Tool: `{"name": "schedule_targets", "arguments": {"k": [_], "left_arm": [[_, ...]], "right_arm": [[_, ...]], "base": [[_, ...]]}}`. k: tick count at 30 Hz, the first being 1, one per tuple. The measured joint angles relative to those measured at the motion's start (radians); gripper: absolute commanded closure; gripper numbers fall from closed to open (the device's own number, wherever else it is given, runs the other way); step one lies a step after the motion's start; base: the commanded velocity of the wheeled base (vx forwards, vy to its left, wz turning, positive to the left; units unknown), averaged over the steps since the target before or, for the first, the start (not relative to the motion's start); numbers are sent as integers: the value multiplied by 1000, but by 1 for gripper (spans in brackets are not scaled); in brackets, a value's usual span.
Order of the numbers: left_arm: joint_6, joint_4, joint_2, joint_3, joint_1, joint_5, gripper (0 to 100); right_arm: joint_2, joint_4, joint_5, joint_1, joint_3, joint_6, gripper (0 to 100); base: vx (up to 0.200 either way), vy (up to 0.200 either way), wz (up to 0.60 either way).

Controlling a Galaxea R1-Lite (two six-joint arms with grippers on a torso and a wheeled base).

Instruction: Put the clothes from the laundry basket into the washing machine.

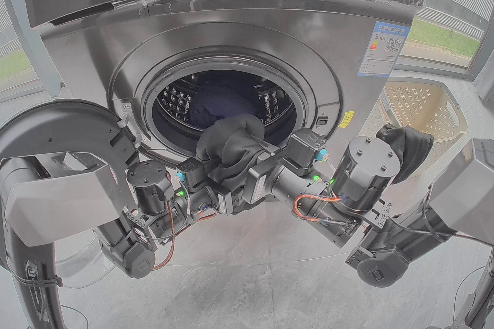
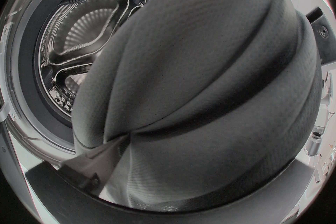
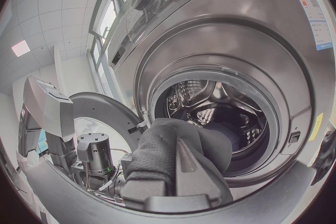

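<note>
A dark garment (image 1: 229, 140), clamped by the right claw (image 3: 169, 154) at the open mouth of the washing machine (image 1: 329, 52), is best pushed deep past the door seal (image 2: 24, 70) before being released, lest fabric be left trailing outside.

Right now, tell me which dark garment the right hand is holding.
The black garment at the drum mouth; the blue garment lies deep inside, the third garment drapes the basket rim.

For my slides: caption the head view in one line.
Right gripper holds a dark garment at the open washing machine; another garment drapes over the laundry basket.
</note>
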Motion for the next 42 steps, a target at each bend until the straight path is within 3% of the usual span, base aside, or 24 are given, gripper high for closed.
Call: {"name": "schedule_targets", "arguments": {"k": [6,21,33,41,42], "left_arm": [[-9,0,5,-3,3,8,100],[-79,1,-102,42,-3,26,100],[-83,1,-314,231,-6,28,100],[-84,1,-392,260,1,39,100],[-85,1,-396,259,2,40,100]], "right_arm": [[-5,-5,0,-4,5,1,100],[-46,-17,-2,-83,38,28,100],[-19,-15,-33,-81,35,43,100],[1,-19,-33,-48,58,40,100],[2,-19,-32,-43,61,40,0]], "base": [[0,0,0],[0,0,0],[0,0,0],[0,0,0],[0,0,0]]}}
